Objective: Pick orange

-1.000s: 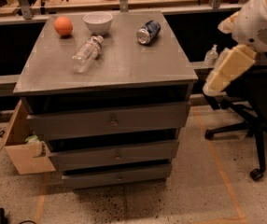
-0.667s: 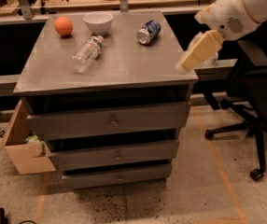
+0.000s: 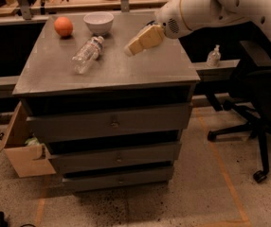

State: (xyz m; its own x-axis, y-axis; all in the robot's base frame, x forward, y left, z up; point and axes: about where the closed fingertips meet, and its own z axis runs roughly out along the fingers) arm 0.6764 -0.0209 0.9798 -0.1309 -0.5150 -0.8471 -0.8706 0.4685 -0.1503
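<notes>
The orange sits at the far left corner of the grey cabinet top, just left of a white bowl. My gripper, cream-coloured at the end of the white arm, hovers over the middle of the top. It points left and is to the right of the orange and well apart from it, with the bowl between them. Nothing shows in the gripper.
A clear plastic water bottle lies on its side left of the gripper. A cardboard box stands on the floor at the cabinet's left. An office chair is at the right. A small pump bottle stands on the ledge behind.
The arm has swung left from beside the cabinet's right edge to over the top, and now hides the can that stood at the back right. The orange, bowl and bottle have not moved.
</notes>
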